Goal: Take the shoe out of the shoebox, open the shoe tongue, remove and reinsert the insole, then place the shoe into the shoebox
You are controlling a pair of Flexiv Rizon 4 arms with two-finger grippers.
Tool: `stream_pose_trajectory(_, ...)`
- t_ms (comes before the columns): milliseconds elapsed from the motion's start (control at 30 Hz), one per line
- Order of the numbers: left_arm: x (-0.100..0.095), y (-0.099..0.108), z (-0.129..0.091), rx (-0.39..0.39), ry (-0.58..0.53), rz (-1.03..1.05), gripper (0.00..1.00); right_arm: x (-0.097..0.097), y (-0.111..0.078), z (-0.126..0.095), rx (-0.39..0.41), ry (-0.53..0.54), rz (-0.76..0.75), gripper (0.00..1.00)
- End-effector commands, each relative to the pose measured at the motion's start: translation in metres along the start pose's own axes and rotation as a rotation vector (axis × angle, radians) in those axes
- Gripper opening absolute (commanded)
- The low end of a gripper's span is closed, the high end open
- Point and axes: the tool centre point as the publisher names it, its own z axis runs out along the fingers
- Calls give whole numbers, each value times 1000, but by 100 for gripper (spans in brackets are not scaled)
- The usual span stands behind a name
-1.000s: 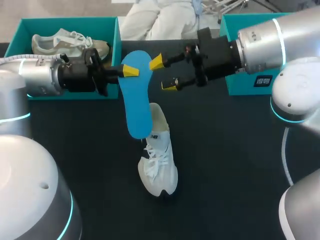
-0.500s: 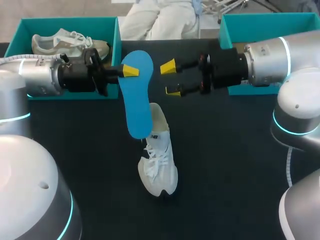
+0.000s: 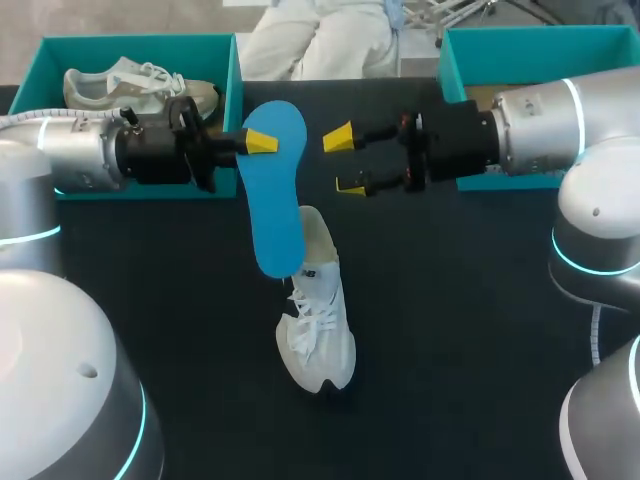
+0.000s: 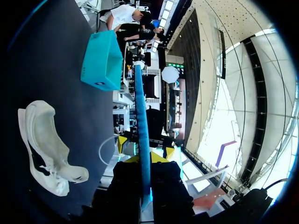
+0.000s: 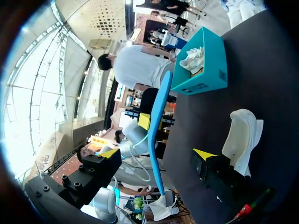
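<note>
My left gripper (image 3: 258,141) is shut on the toe end of a blue insole (image 3: 272,190), which hangs above the table with its heel end over the white shoe (image 3: 318,320). The shoe lies on the dark table, toe toward the front. In the left wrist view the insole (image 4: 141,121) stands edge-on between the fingers, with the shoe (image 4: 44,140) off to one side. My right gripper (image 3: 345,161) is open, a short way right of the insole and not touching it. From the right wrist the insole (image 5: 158,135) shows ahead of the open fingers.
A teal shoebox (image 3: 232,80) at the back left holds a second shoe (image 3: 140,85). Another teal box (image 3: 455,60) stands at the back right behind my right arm. Bare dark table lies around the white shoe.
My right gripper has drawn back to the right, away from the insole's edge, staying open. The left gripper, insole and shoe have not moved.
</note>
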Motion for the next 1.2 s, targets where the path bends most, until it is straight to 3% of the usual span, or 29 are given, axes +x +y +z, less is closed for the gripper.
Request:
stream_pose_trajectory(33, 0, 1, 0, 3, 0, 1, 0, 0, 0, 2, -2, -2, 1, 100)
stream_pose_trajectory(200, 0, 1, 0, 3, 0, 1, 0, 0, 0, 2, -2, -2, 1, 100)
stream_pose_trajectory(633, 11, 2, -13, -250, 34, 753, 0, 0, 0, 2, -2, -2, 1, 100)
stream_pose_trajectory(867, 26, -5, -13, -187, 37, 1128, 0, 0, 0, 2, -2, -2, 1, 100)
stream_pose_trajectory(967, 26, -9, -13, -175, -15, 1341, 0, 0, 0, 2, -2, -2, 1, 100)
stream_pose_trajectory(1200, 30, -14, -16, -130, -11, 1666, 0, 0, 0, 2, -2, -2, 1, 100)
